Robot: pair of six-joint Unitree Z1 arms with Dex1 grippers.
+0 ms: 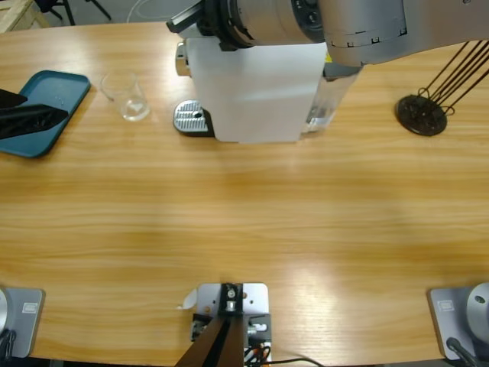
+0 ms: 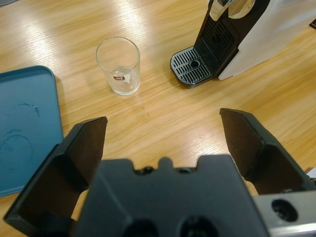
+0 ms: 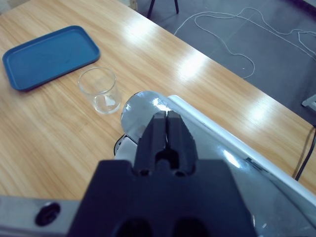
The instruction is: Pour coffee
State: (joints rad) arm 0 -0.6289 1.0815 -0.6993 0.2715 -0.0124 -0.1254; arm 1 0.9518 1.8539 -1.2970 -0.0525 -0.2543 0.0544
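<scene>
While half cut off at the high view's left edge, left gripper (image 1: 27, 118) hangs over the blue tray (image 1: 53, 88), jaws spread wide, nothing between. Clear glass (image 1: 131, 98) stands just right, bare table around. White coffee machine (image 1: 252, 92) top hidden under the arm; right gripper (image 3: 167, 128) pressed together above it.
</scene>
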